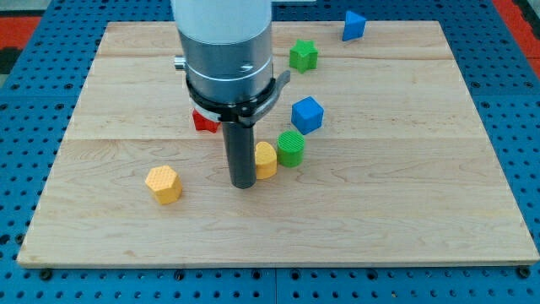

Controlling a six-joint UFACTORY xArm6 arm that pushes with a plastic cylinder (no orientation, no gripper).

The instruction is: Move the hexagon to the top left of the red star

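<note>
Hexagon (164,184), yellow, sits at the view's lower left, well apart from the half-hidden red star (202,122). Light, rigid, it likely slides easily; push its lower-left face. Gripperless rod tip (244,183) rests beside a yellow block (266,160).

Blue cube (307,114) — green cylinder (291,148).

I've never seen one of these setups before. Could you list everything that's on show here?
Wooden board: one, pale, on a blue pegboard.
Yellow hexagon: one, lower left.
Red star: one, partly hidden behind the arm.
Yellow block: one, shape unclear, centre.
Green cylinder: one, beside the yellow block's right.
Blue cube: one, right of centre.
Green star: one, top.
Blue block: one, top right.
My tip: dark rod, right of the hexagon, by the yellow block.
</note>
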